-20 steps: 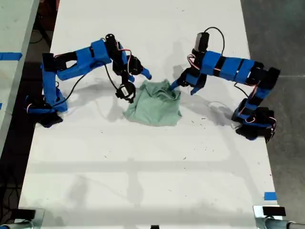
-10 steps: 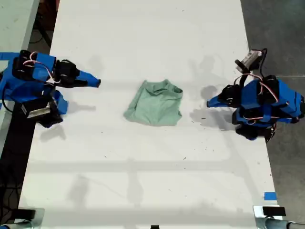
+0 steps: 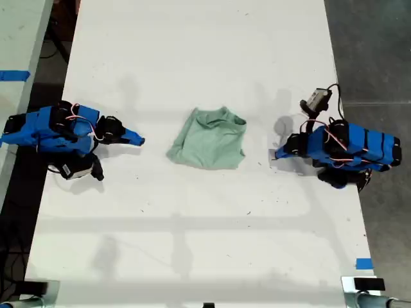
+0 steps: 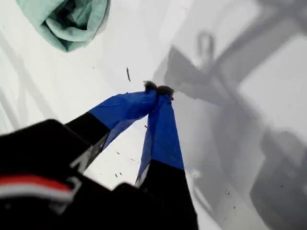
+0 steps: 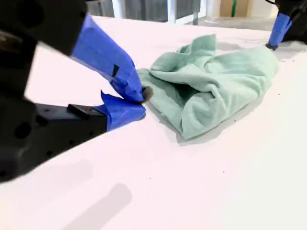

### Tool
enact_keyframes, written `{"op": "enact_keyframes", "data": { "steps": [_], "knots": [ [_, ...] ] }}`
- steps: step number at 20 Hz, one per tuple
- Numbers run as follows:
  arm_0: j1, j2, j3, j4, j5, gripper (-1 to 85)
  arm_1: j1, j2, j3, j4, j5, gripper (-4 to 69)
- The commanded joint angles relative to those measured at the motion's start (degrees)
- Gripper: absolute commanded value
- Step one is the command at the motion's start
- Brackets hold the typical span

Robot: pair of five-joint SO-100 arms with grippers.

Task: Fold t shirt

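— What do we have around us in the exterior view?

— A long white desk (image 3: 205,58) running from twelve to six o'clock, its surface flecked with small dark specks and crossed by soft grey shadows.

— And beyond it?

— Toward three o'clock we see a dark grey floor (image 3: 372,45) with a pale seam line. Toward nine o'clock stands a second pale surface (image 3: 19,38) carrying a strip of blue tape (image 3: 14,75). Another blue tape piece (image 3: 363,264) sits near five o'clock on our desk.

— Any windows?

— In the second wrist view we make out pale vertical posts (image 5: 170,9) behind the desk's far edge; the rest there is blurred.
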Motion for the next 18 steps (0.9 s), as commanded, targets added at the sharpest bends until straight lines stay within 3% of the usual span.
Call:
{"op": "enact_keyframes", "data": {
  "steps": [1, 5, 7, 8, 9, 10, 11, 12, 15, 18],
  "knots": [
    [0.44, 0.44, 0.79, 0.0, -1.32, 0.0, -0.09, 0.18, 1.32, -1.41, -0.09, -1.1],
    [0.26, 0.44, 0.79, 0.97, -3.16, 0.5, -0.53, 0.18, 1.58, -1.76, 0.18, -1.1],
    [0.44, 0.44, 1.05, 3.96, -9.58, 0.1, 2.11, 0.18, 1.76, -1.85, -3.25, -1.2],
    [1.32, 0.35, 1.67, 3.52, -12.92, 0.1, 1.41, 0.18, 1.76, -1.93, -6.33, 5.2],
    [2.72, 0.35, 1.58, 2.99, -15.47, 0.0, -2.11, 0.18, 1.85, -2.29, -5.01, 7.6],
    [4.39, 0.35, 1.14, 2.81, -16.7, 0.0, -4.04, 0.18, 2.46, -3.87, 2.55, 7.3],
    [5.27, 0.35, 0.79, 2.81, -16.61, 0.0, -3.96, 0.18, 2.55, -3.96, 9.23, 7.7],
    [6.86, 0.35, 0.79, 2.81, -16.44, 0.0, -3.87, 0.18, 2.81, -3.96, 8.7, 7.9],
    [8.09, 0.35, 1.14, 3.43, -13.36, 0.0, -2.72, 0.18, 3.25, -3.87, -4.48, 8.1],
    [3.08, 0.35, 1.32, 3.96, -5.45, 6.2, -2.2, 0.18, 3.25, -3.87, -5.36, 8.1]
  ]
}}
